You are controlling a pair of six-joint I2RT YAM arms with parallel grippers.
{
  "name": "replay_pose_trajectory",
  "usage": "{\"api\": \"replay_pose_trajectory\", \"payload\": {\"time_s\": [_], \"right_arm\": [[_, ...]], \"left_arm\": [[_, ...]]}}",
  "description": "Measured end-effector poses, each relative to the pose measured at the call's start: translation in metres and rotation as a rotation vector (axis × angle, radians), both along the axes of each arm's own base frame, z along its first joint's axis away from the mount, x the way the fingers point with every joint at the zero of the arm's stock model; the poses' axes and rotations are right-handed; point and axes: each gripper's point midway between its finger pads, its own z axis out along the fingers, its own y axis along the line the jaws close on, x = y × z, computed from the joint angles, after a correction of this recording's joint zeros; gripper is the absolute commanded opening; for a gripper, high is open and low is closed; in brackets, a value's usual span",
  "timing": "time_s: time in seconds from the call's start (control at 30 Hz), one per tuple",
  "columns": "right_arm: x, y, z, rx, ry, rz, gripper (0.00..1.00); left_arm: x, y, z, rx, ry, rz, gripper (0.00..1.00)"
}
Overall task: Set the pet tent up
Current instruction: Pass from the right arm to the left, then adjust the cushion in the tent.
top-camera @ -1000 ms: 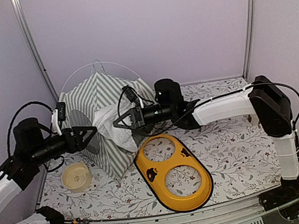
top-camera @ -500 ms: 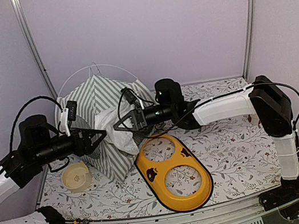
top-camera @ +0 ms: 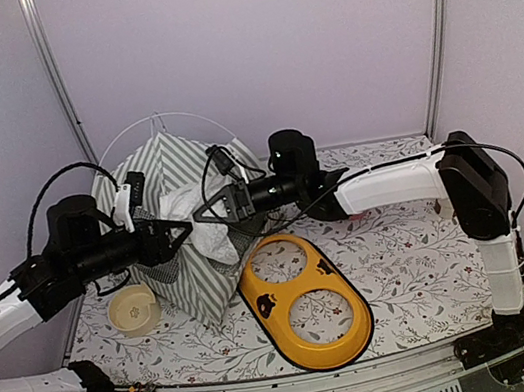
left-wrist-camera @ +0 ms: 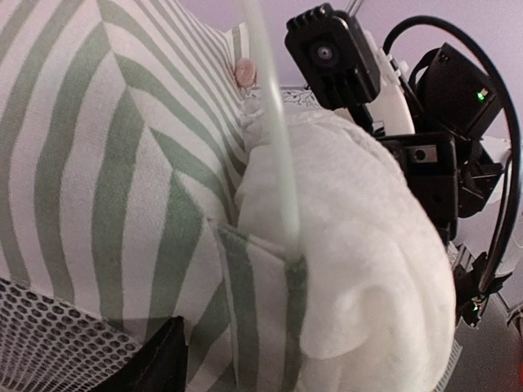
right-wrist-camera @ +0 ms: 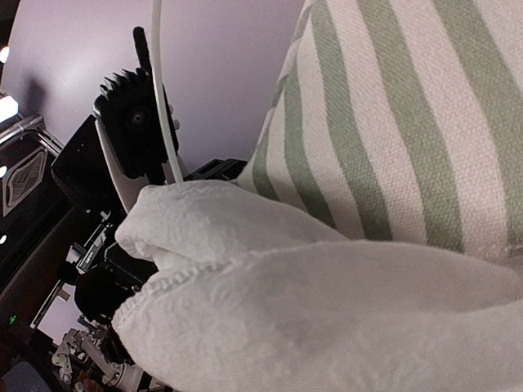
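The pet tent (top-camera: pixel 177 175), green-and-white striped, stands half raised at the back left of the table, with thin white poles (top-camera: pixel 189 117) arching over it. Its white flap (top-camera: pixel 197 230) hangs bunched at the front. My right gripper (top-camera: pixel 212 213) is shut on that flap, and the white fabric (right-wrist-camera: pixel 310 310) hides its fingers in the right wrist view. My left gripper (top-camera: pixel 179 233) presses in from the left, open, with a striped seam (left-wrist-camera: pixel 286 310) and a pole (left-wrist-camera: pixel 274 122) between its jaws. Only one dark finger (left-wrist-camera: pixel 155 367) shows, next to the grey mesh (left-wrist-camera: pixel 49 343).
A yellow two-hole bowl holder (top-camera: pixel 306 300) lies just right of the tent's front corner. A cream bowl (top-camera: pixel 133 308) sits under my left arm. Purple walls and metal uprights close in the back and sides. The floral tablecloth (top-camera: pixel 404 252) covers the whole table.
My left arm has swung right, up against the tent, with its jaws narrowing. The right gripper has drawn the white flap slightly up and left. The tent has shifted a little.
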Motion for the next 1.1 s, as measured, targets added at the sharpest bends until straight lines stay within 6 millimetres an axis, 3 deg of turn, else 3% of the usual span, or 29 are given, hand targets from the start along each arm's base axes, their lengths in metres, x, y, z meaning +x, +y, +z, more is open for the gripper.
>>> {"api": "replay_pose_trajectory", "payload": {"time_s": [0.07,0.2,0.4,0.47,0.57,0.63,0.7,0.8,0.83,0.93,1.1], "right_arm": [[0.002,0.002,0.001,0.004,-0.003,-0.001,0.02],[0.004,0.004,-0.001,0.005,-0.005,-0.005,0.10],[0.008,0.005,-0.003,0.006,-0.021,-0.030,0.56],[0.011,-0.001,-0.006,0.000,-0.034,-0.051,0.65],[0.013,-0.018,-0.014,-0.031,-0.053,-0.105,0.68],[0.020,-0.037,-0.016,-0.050,-0.081,-0.170,0.66],[0.031,-0.057,-0.015,-0.064,-0.121,-0.253,0.58],[0.046,-0.076,-0.018,-0.077,-0.169,-0.330,0.38],[0.052,-0.080,-0.021,-0.085,-0.174,-0.346,0.27],[0.064,-0.082,-0.039,-0.120,-0.161,-0.370,0.11],[0.080,-0.064,-0.078,-0.179,-0.118,-0.356,0.04]], "left_arm": [[0.002,-0.001,0.001,-0.002,-0.008,0.004,0.43],[0.007,-0.001,0.001,0.003,-0.017,0.023,0.03],[0.016,0.004,-0.004,0.020,-0.019,0.077,0.00],[0.018,0.006,-0.003,0.017,-0.022,0.088,0.00],[0.022,0.010,0.001,-0.011,-0.024,0.094,0.00],[0.026,0.014,0.003,-0.047,-0.020,0.096,0.00],[0.029,0.017,0.007,-0.084,-0.021,0.093,0.00],[0.031,0.017,0.014,-0.141,-0.030,0.060,0.00],[0.031,0.016,0.016,-0.154,-0.032,0.044,0.00],[0.028,0.011,0.024,-0.196,-0.043,-0.005,0.00],[0.019,0.000,0.038,-0.266,-0.066,-0.112,0.00]]}}
